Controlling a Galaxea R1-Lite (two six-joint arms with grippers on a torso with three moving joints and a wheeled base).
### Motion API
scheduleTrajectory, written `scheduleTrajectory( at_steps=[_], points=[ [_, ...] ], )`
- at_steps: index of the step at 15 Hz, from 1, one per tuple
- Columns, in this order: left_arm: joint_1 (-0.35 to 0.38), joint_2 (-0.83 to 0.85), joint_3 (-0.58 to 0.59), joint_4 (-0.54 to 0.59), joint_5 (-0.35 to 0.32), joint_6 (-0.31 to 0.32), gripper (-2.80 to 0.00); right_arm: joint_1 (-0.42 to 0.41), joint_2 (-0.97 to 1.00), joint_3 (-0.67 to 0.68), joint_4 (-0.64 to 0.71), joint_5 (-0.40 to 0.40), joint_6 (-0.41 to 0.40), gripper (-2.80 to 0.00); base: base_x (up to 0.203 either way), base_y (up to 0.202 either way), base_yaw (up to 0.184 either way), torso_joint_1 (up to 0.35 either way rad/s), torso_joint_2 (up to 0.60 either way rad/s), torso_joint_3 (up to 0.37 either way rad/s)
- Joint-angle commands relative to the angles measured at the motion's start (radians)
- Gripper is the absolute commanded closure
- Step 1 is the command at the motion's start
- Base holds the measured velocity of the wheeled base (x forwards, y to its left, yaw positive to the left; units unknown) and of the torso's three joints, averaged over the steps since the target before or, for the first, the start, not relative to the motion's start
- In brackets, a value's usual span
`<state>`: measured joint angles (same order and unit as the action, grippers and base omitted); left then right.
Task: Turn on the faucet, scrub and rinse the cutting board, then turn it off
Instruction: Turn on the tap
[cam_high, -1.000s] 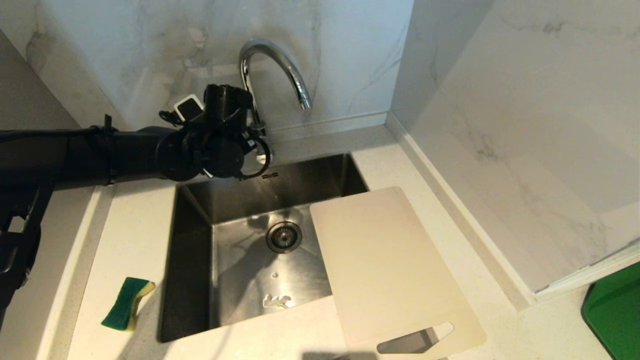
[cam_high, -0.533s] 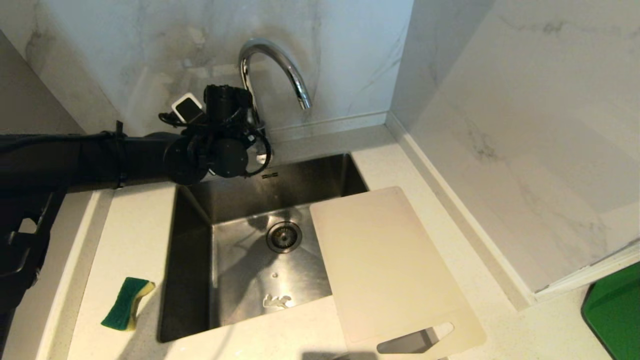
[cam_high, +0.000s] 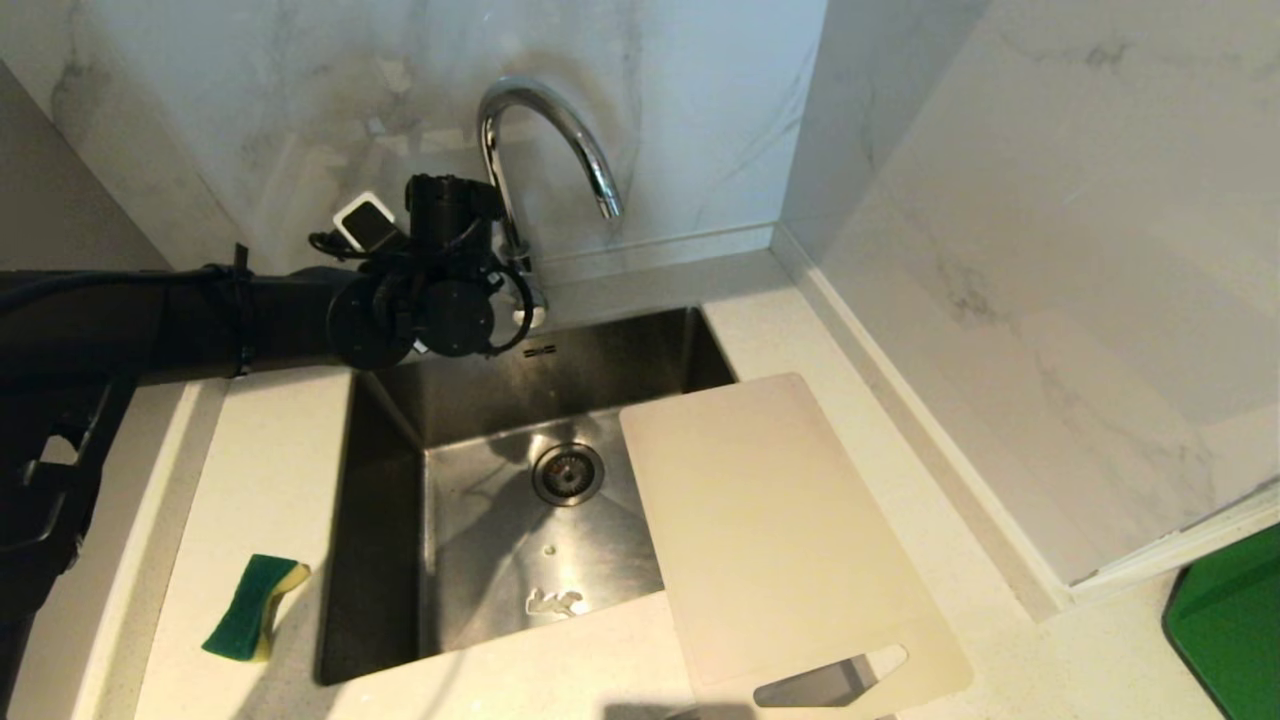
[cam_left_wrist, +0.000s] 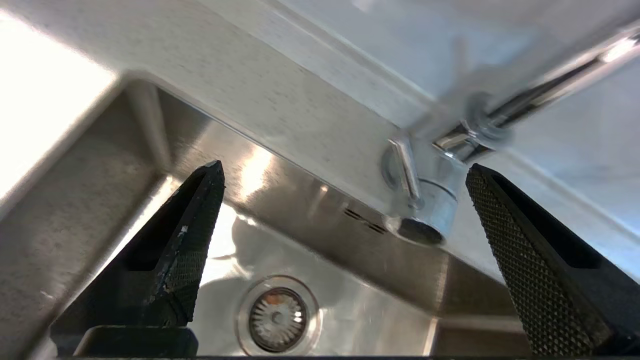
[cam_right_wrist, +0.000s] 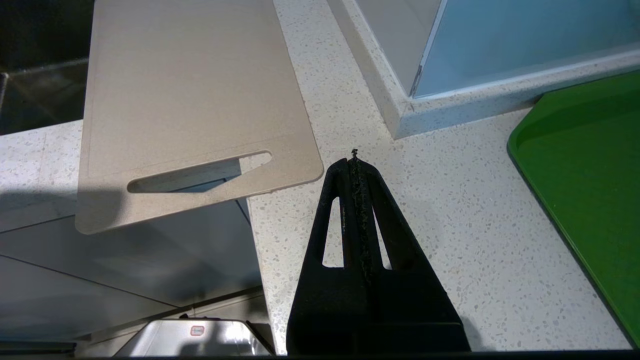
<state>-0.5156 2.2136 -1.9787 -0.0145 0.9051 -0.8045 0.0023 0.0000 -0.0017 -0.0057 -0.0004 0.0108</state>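
From above we cannot see the left gripper's (cam_left_wrist: 342, 172) fingertips: the arm's black wrist covers them and partly hides the base of the faucet (cam_high: 545, 130), so the small lever (cam_left_wrist: 406, 172) shows more clearly in the wrist view. There the two fingers (cam_left_wrist: 185, 235) stand spread wide with nothing between them, and the lever and the chrome base lie in the gap, nearer one finger; it looks as if neither pad touches the metal, though the blur there makes us unsure. No water shows at the spout.

The cutting board (cam_high: 780, 530) lies flat, well apart from the faucet, its far end reaching over the right near corner of the sink (cam_high: 385, 520) and its slotted handle end sticking out past the counter's (cam_high: 270, 470) front edge, where the head view cuts it off. The basin holds only its drain strainer (cam_high: 567, 473) and a small pale smear near the front wall.

A green and yellow sponge (cam_high: 252, 606) rests on the counter left of the sink. A green tray (cam_right_wrist: 590, 165) sits at the far right, cut off by the edge. The right gripper (cam_right_wrist: 355, 155) hangs over bare counter just beside the board's handle end, fingers pressed together and empty.
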Motion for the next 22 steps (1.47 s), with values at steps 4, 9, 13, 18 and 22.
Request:
scheduleTrajectory(
  at_steps=[4,9,13,18,22],
  points=[
    [0.001,-0.003,0.0,0.016,0.017,-0.024,-2.8,-0.001,0.0,0.0,0.0,0.0,0.0,0.0,0.0,0.0,0.0,0.0,0.0,0.0],
    [0.032,0.008,-0.002,0.015,0.009,0.004,-2.8,0.001,0.0,0.0,0.0,0.0,0.0,0.0,0.0,0.0,0.0,0.0,0.0,0.0],
    [-0.002,0.003,-0.003,0.036,-0.007,0.022,-2.8,0.001,0.0,0.0,0.0,0.0,0.0,0.0,0.0,0.0,0.0,0.0,0.0,0.0],
    [0.003,0.022,-0.032,0.102,-0.1,0.013,-2.8,0.001,0.0,0.0,0.0,0.0,0.0,0.0,0.0,0.0,0.0,0.0,0.0,0.0],
    [-0.003,0.043,-0.037,0.085,-0.107,-0.002,-2.8,0.001,0.0,0.0,0.0,0.0,0.0,0.0,0.0,0.0,0.0,0.0,0.0,0.0]
  ],
)
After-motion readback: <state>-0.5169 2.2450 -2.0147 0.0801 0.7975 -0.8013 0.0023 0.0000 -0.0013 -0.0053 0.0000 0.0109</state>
